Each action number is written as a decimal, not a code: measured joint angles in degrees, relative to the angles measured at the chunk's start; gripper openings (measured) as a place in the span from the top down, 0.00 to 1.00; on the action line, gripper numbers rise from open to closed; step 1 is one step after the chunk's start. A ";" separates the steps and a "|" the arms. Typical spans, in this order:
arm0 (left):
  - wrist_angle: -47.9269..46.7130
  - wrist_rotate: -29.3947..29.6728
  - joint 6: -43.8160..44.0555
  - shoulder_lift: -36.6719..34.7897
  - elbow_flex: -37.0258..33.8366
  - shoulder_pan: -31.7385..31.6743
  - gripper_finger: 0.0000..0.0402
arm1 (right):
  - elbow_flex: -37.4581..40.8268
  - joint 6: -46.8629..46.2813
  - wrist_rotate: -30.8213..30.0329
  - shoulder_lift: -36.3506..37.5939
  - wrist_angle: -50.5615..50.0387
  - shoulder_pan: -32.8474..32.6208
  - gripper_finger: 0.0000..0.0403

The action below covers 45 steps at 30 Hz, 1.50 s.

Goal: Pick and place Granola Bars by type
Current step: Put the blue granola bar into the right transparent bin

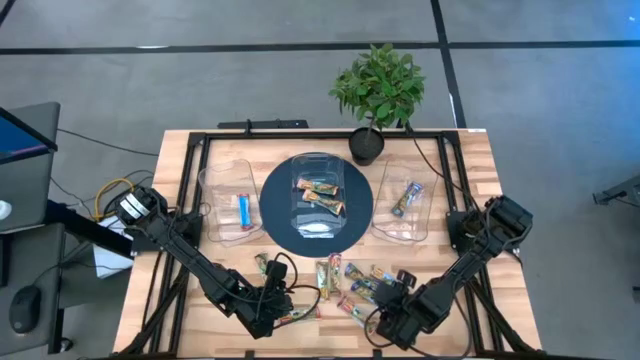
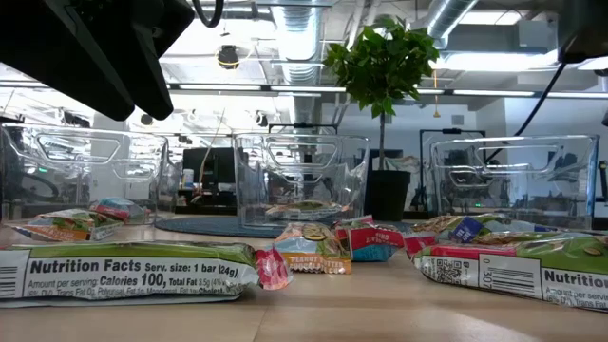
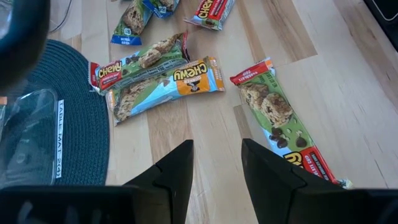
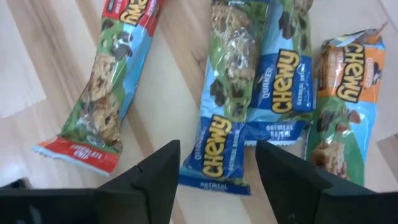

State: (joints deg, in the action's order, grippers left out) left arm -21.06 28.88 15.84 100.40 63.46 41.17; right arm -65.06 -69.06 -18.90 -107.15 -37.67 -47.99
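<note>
Several wrapped granola bars lie flat on the wooden table near its near edge (image 1: 345,285). My left gripper (image 3: 217,163) is open above bare wood. A red-ended chocolate chip bar (image 3: 280,118) lies beside one finger, and an orange-ended bar (image 3: 168,87) and a red-ended bar (image 3: 137,62) lie ahead of it. My right gripper (image 4: 217,168) is open just above a blue-ended oatmeal raisin bar (image 4: 227,99). Beside that bar lie a second blue bar (image 4: 286,74), an orange bar (image 4: 345,106) and a red bar (image 4: 109,87). In the high view the left gripper (image 1: 272,303) and the right gripper (image 1: 392,305) flank the pile.
Three clear tubs stand beyond the bars. The left tub (image 1: 228,205) holds a blue bar, the centre tub (image 1: 318,195) on a dark round mat (image 1: 280,225) holds orange bars, and the right tub (image 1: 405,200) holds one bar. A potted plant (image 1: 378,90) stands at the far edge.
</note>
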 joint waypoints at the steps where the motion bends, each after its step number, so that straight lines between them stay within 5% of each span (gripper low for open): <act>1: 0.00 0.00 0.00 0.00 0.00 0.00 0.67 | 0.00 0.00 0.00 0.00 0.01 -0.04 0.51; 20: -0.02 0.32 -0.02 0.00 0.00 0.00 0.67 | -0.27 0.11 3.24 -4.62 0.28 0.82 0.54; 33: -0.04 0.42 -0.07 0.00 0.00 0.00 0.67 | -1.61 8.10 0.01 -3.82 0.39 -0.02 0.70; 45: -0.11 0.44 -0.15 0.00 0.00 0.00 0.67 | -4.51 14.06 -2.70 -3.96 -0.72 -0.23 0.72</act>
State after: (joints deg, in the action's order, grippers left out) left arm -21.17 29.32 15.68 100.40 63.46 41.17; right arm -69.57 -55.00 -21.59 -111.11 -38.39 -48.23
